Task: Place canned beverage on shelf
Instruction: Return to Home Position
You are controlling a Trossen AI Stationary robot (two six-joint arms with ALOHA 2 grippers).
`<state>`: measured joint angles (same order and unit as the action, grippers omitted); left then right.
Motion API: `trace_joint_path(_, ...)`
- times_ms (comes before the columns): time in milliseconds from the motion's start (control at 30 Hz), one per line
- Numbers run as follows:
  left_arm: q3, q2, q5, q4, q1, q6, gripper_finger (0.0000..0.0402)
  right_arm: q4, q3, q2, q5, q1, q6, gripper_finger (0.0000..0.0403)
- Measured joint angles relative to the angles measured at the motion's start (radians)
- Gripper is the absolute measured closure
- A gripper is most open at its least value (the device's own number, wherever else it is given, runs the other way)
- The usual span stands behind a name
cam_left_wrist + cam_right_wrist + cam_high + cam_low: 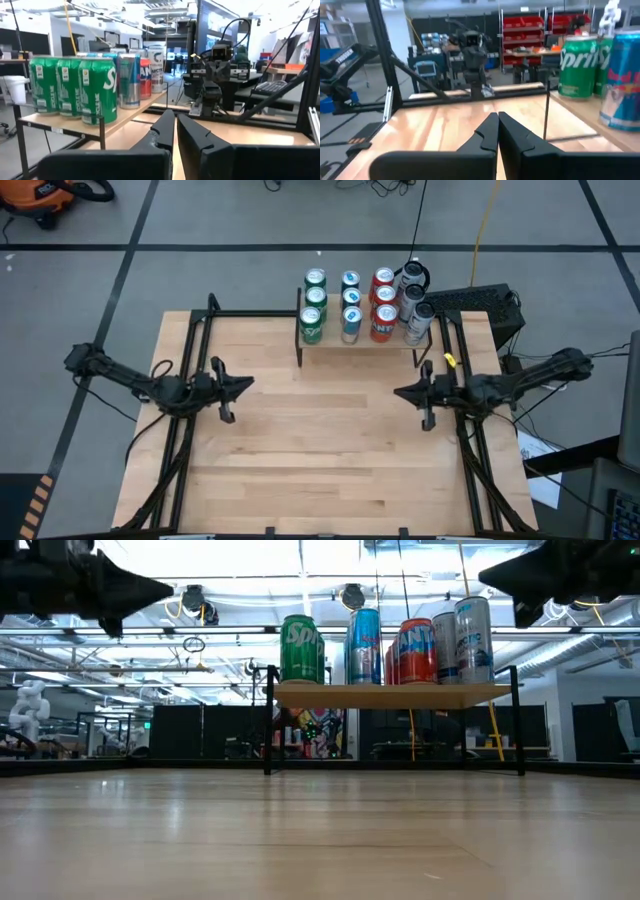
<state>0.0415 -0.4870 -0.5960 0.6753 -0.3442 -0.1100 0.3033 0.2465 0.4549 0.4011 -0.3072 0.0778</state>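
The shelf [364,341] stands at the table's far edge on thin black legs. On it stand several cans in four rows: green ones [314,305], slim blue ones [350,304], red ones [384,306] and silver ones [415,308]. In the low view the cans [302,650] stand upright on the board [400,695]. My left gripper [247,383] hovers at the table's left side, level and pointing toward the right, shut with nothing in it [175,114]. My right gripper [400,392] hovers at the right side, pointing left, also shut on nothing [497,116]. Both are well clear of the shelf.
Bare tabletop [320,440] lies between the two arms and in front of the shelf. Black frame rails [190,380] run along the table's left and right sides. A black box sits beyond the far right corner.
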Motion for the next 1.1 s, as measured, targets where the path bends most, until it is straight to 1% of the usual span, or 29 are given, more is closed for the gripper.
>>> trace_joint_path(100,-0.011,-0.003,0.061,-0.003,0.056,0.025,0.0391,0.151,-0.039,0.063,-0.088,0.048,-0.022,0.0403)
trace_joint_path(167,-0.012,-0.003,0.12,-0.001,0.099,0.026,0.0398,0.209,-0.042,0.106,-0.141,0.081,-0.023,0.0403)
trace_joint_path(233,-0.012,-0.003,0.179,0.006,0.148,0.032,0.0399,0.242,-0.042,0.138,-0.17,0.111,-0.023,0.0403)
trace_joint_path(300,-0.012,-0.003,0.225,0.008,0.201,0.046,0.04,0.275,-0.042,0.162,-0.171,0.137,-0.032,0.0403)
trace_joint_path(400,-0.012,-0.009,0.301,0.008,0.28,0.076,0.0401,0.302,-0.042,0.163,-0.197,0.171,-0.049,0.0403)
trace_joint_path(467,-0.012,-0.008,0.338,0.006,0.317,0.086,0.0401,0.28,-0.036,0.142,-0.222,0.187,-0.052,0.0403)
trace_joint_path(533,-0.007,0.017,0.34,-0.012,0.34,0.075,0.0401,0.232,-0.018,0.114,-0.221,0.192,-0.053,0.0403)
trace_joint_path(633,0.029,0.081,0.333,-0.054,0.364,0.032,0.0401,0.067,0.028,0.045,-0.216,0.201,-0.058,0.0403)
trace_joint_path(700,0.05,0.134,0.334,-0.118,0.373,0.021,0.0401,-0.054,0.068,-0.009,-0.215,0.204,-0.052,0.0403)
trace_joint_path(767,0.065,0.189,0.334,-0.19,0.378,0.021,0.0402,-0.127,0.095,-0.061,-0.214,0.204,-0.052,0.0403)
trace_joint_path(867,0.067,0.264,0.337,-0.299,0.377,0.03,0.0402,-0.16,0.1,-0.121,-0.205,0.204,-0.062,0.0403)
trace_joint_path(967,0.067,0.318,0.34,-0.39,0.375,0.066,0.0402,-0.175,0.067,-0.139,-0.122,0.204,-0.064,0.0403)
trace_joint_path(1100,0.067,0.353,0.37,-0.415,0.363,0.076,0.0402,-0.12,-0.016,-0.12,-0.063,0.206,-0.038,0.0403)
